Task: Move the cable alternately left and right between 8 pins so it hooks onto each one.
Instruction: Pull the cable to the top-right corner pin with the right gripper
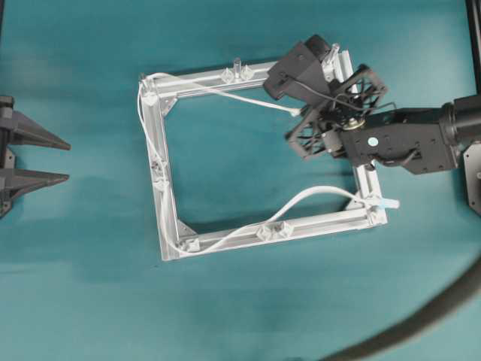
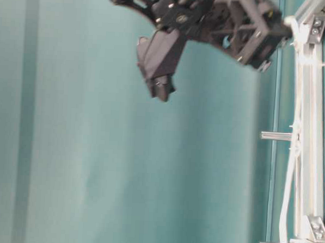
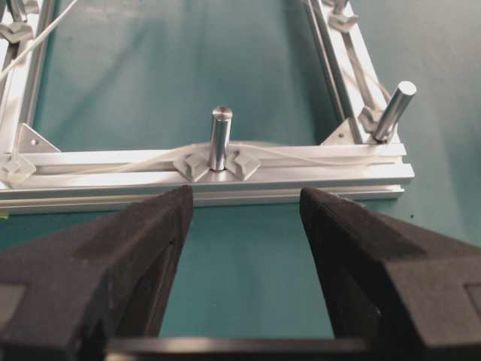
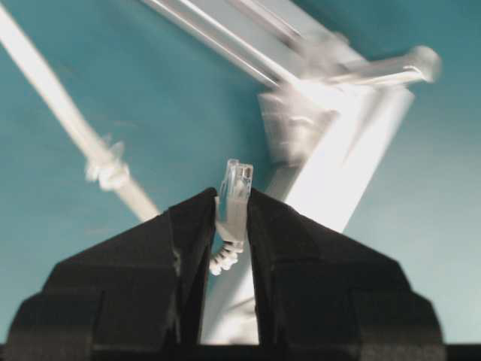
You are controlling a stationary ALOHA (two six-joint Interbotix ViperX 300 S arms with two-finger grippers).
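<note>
The white cable (image 1: 248, 98) starts at the frame's lower right corner. It runs along the bottom bar, up the left bar and round the top left corner. From there it slants across the inside of the frame to my right gripper (image 1: 301, 113). That gripper is shut on the cable's pale plug (image 4: 235, 188), which sticks out past the fingertips near a corner pin (image 4: 391, 69). The slanting stretch passes inside the top middle pin (image 1: 237, 66). My left gripper (image 1: 68, 162) is open and empty at the left edge, facing the left bar's middle pin (image 3: 219, 139), which the cable (image 3: 135, 162) passes.
The square aluminium frame (image 1: 353, 222) lies flat on the teal table, with pins at its corners and mid-bars. A thick dark hose (image 1: 421, 323) curves across the lower right corner. A small blue tag (image 1: 388, 203) marks the frame's lower right corner.
</note>
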